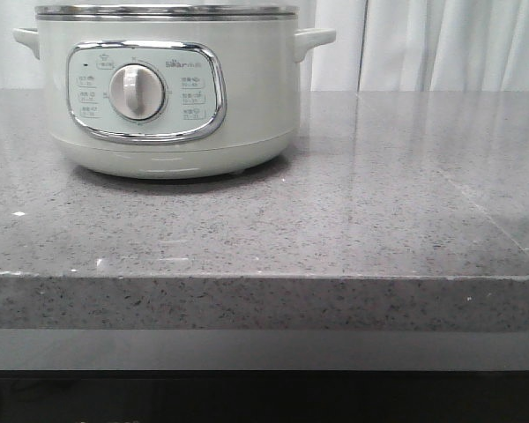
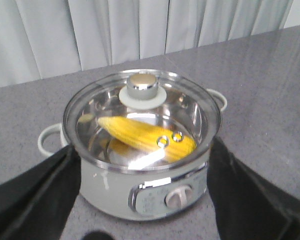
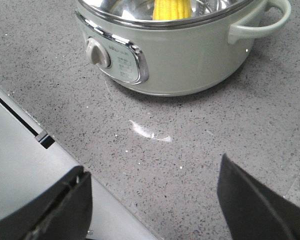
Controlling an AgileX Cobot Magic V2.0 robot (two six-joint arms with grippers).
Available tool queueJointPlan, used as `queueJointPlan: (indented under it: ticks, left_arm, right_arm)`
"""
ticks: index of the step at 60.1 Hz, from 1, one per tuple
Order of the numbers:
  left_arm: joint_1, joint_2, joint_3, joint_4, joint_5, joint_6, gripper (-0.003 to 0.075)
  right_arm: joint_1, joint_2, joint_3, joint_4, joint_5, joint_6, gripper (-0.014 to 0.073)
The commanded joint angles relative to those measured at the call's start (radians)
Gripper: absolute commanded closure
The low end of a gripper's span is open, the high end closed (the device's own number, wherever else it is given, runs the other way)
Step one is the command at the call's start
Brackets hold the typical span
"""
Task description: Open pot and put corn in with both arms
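The pale cream-green pot (image 1: 167, 97) stands at the back left of the grey stone counter, with its dial panel facing the front. In the left wrist view a glass lid with a chrome knob (image 2: 142, 86) sits on the pot (image 2: 115, 190). The yellow corn (image 2: 145, 135) lies inside, seen through the glass. My left gripper (image 2: 144, 146) is open and empty, raised in front of the pot, with its fingers apart on either side of it. My right gripper (image 3: 154, 167) is open and empty over the counter near the front edge. The pot (image 3: 190, 55) and the corn's end (image 3: 172, 9) show beyond it. Neither gripper shows in the front view.
The counter's front edge (image 1: 264, 278) runs across the front view, and a grey ledge (image 3: 30, 165) lies below it. White curtains (image 1: 441, 44) hang behind the counter. Bare stone counter (image 1: 406, 176) lies to the right of the pot.
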Motion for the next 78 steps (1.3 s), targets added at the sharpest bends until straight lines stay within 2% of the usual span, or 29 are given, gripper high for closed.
queueJointPlan:
  ticks: [1,11,19,22,27,30,35,44,50,78]
  left_arm:
    - [-0.003,-0.085,0.059,-0.017,-0.071,0.002,0.0195]
    - [-0.003,-0.199,0.189,-0.017,-0.076,0.002,0.0195]
    - [-0.003,-0.229,0.225,-0.017,-0.078,0.002,0.0214]
    - [-0.003,-0.230,0.228,-0.017,-0.078,0.002,0.0246]
    - [-0.003,-0.230,0.228,-0.017,-0.078,0.002,0.0357]
    - [-0.003,-0.230,0.228,-0.017,-0.078,0.002,0.0433]
    - [-0.003,-0.228,0.228,-0.017,-0.078,0.002,0.0562]
    - [-0.003,-0.228,0.228,-0.017,-0.078,0.002,0.0741]
    - [-0.003,-0.228,0.228,-0.017,-0.076,0.002,0.0741]
    - [0.002,-0.240,0.249,-0.017,-0.099,0.002,0.0741]
  right_arm:
    - [-0.002,-0.013,-0.028,0.001,-0.058,-0.002,0.0054]
    - [-0.002,-0.013,-0.028,0.001,-0.060,-0.002,0.0054]
    - [-0.002,-0.013,-0.028,0.002,-0.058,-0.002,0.0054]
    - [-0.002,-0.013,-0.028,0.002,-0.057,-0.002,0.0054]
    - [-0.002,-0.013,-0.028,0.002,-0.057,-0.002,0.0082]
    - [-0.002,-0.013,-0.028,0.002,-0.054,-0.002,0.0141]
    - [-0.002,-0.013,-0.028,0.002,-0.044,-0.002,0.0305]
    - [-0.002,-0.013,-0.028,0.002,-0.031,-0.002,0.0552]
    - [-0.002,-0.013,-0.028,0.002,-0.027,-0.002,0.0668]
    - [-0.002,-0.013,-0.028,0.002,-0.027,-0.001,0.0662]
